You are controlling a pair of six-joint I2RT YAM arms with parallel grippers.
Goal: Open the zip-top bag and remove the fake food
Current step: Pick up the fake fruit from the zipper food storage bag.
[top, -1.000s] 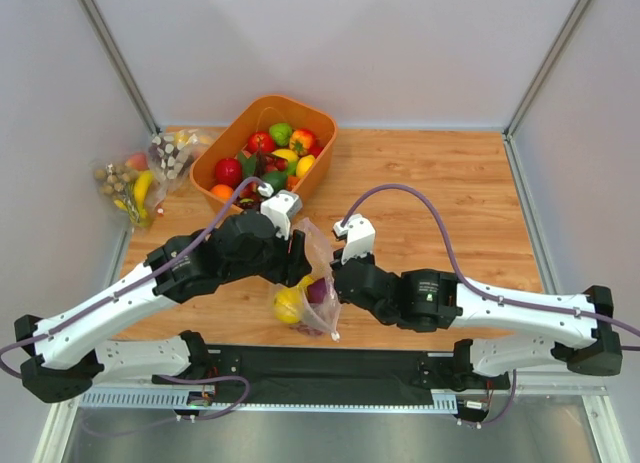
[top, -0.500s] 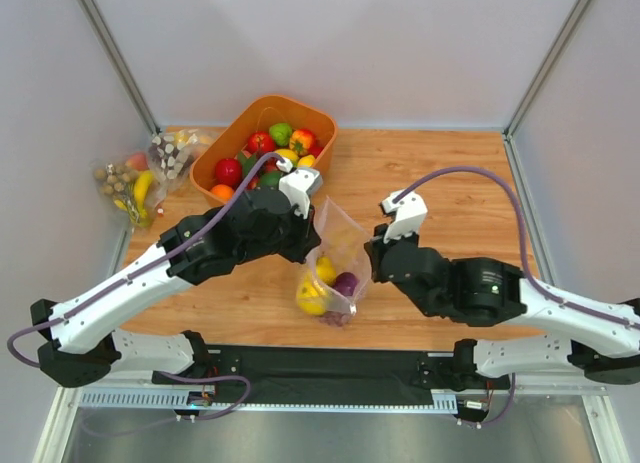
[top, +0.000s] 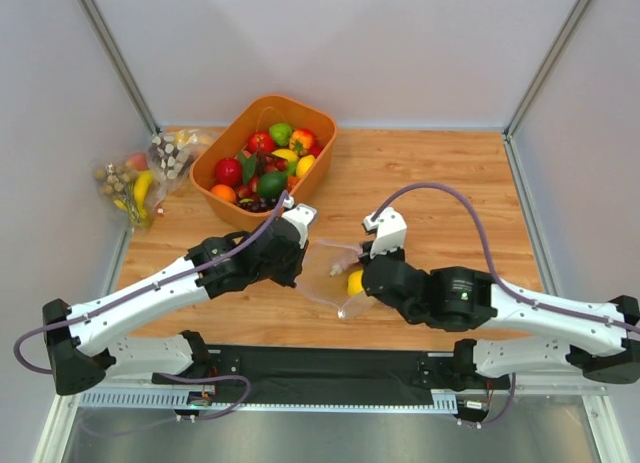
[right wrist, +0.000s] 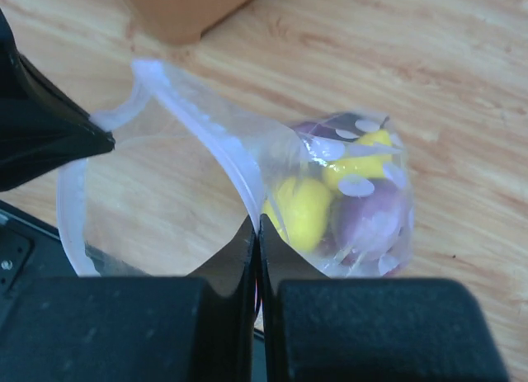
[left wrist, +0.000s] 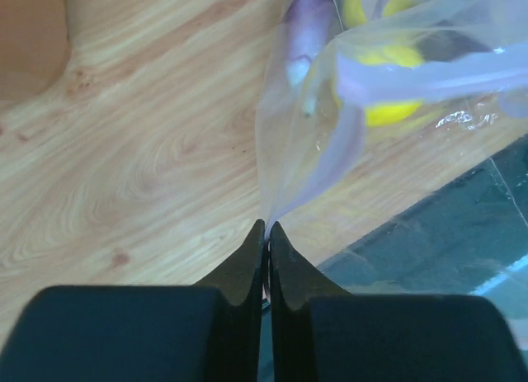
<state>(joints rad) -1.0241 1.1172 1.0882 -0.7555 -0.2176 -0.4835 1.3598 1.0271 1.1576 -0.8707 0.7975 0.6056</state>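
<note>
Black arms reach in from the near edge, past the black rail, and both sit lower and closer to me than half a second ago. Back then the zip-top bag hung tall between them. Now it is pulled out wide and low over the wooden table, in the middle near the front. Its mouth gapes open like a loop.

The left gripper has its jaws squeezed tight on one lip of the bag, and thin plastic comes right out from between the tips. The right gripper is squeezed tight too, on the other lip by the zip strip.

The fake food is still inside, bunched at the bag's closed end: yellow round pieces and purple ones. From above, the right arm covers part of the bag, so only one yellow piece shows there. The crinkly plastic blurs the rest.

Farther back on the left stands the orange basket, full of bright fruit and well apart from the bag. Beyond it, in the far left corner, lie other clear bags with a banana and nuts inside.
</note>
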